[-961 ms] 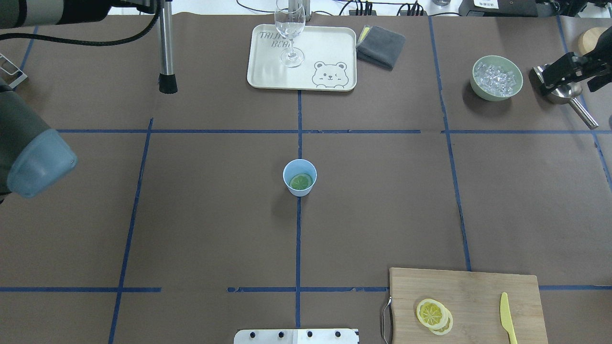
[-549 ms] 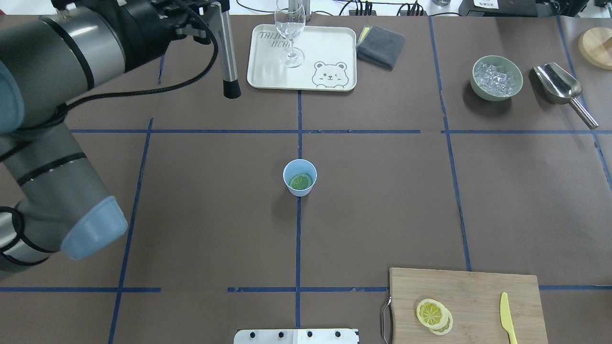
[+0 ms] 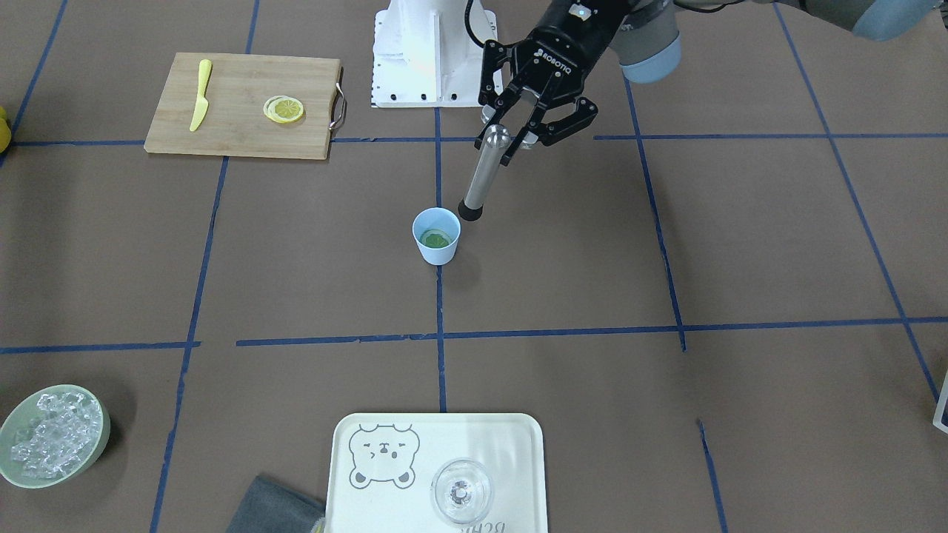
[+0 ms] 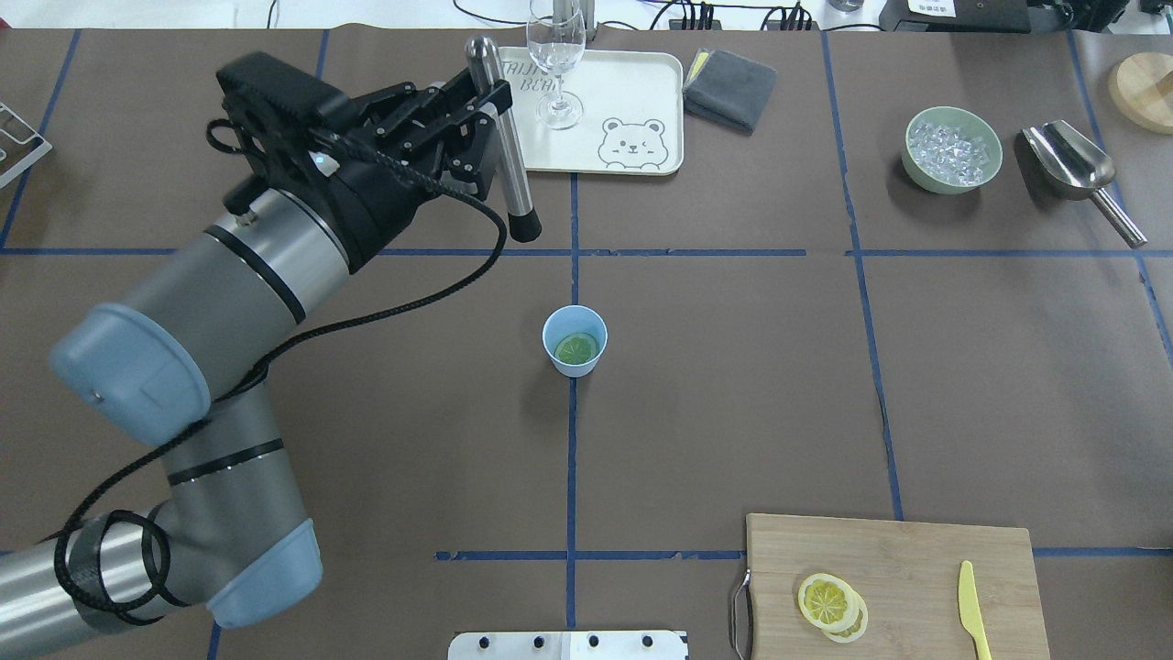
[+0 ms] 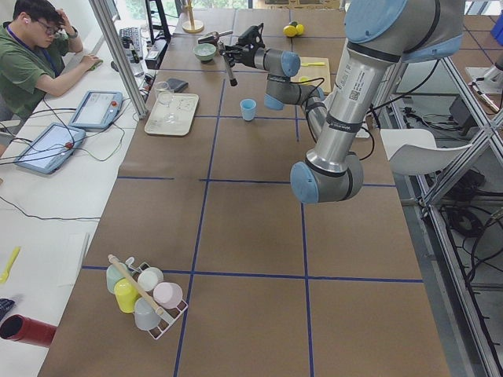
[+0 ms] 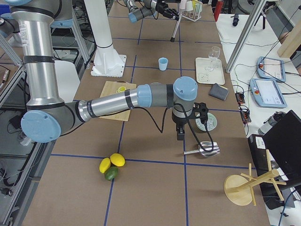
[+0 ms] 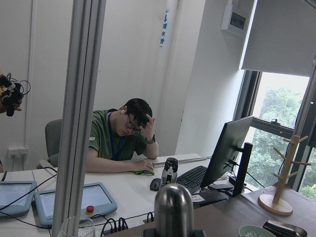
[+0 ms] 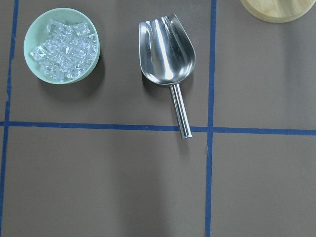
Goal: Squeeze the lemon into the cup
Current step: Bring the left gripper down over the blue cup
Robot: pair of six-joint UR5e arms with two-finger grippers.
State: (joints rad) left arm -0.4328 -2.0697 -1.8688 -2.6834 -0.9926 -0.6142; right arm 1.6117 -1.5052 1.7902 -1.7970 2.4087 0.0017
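Note:
The light-blue cup point(image 4: 575, 328) stands at the table's middle, and it also shows in the front view point(image 3: 436, 250). The lemon slice point(image 4: 577, 348) lies flat inside it point(image 3: 435, 239). My left gripper point(image 4: 476, 115) is shut on a steel muddler point(image 4: 510, 165) with a black tip and holds it tilted in the air. In the front view the gripper point(image 3: 521, 122) is up behind the cup, and the muddler's tip point(image 3: 470, 211) hangs just beside the cup's rim, outside it. My right gripper point(image 6: 180, 135) hovers over the scoop at the right end. It is open.
A tray point(image 4: 641, 92) with a clear glass point(image 4: 555, 55) and a grey cloth point(image 4: 730, 87) are at the far side. A bowl of ice point(image 4: 951, 149) and a steel scoop point(image 4: 1077, 170) are far right. A cutting board point(image 4: 907, 568) with stacked slices point(image 4: 829, 603) and a yellow knife point(image 4: 973, 610) is near right.
My left arm has swung in from the far left with the muddler, toward the cup. My right gripper has drawn back out of the overhead view.

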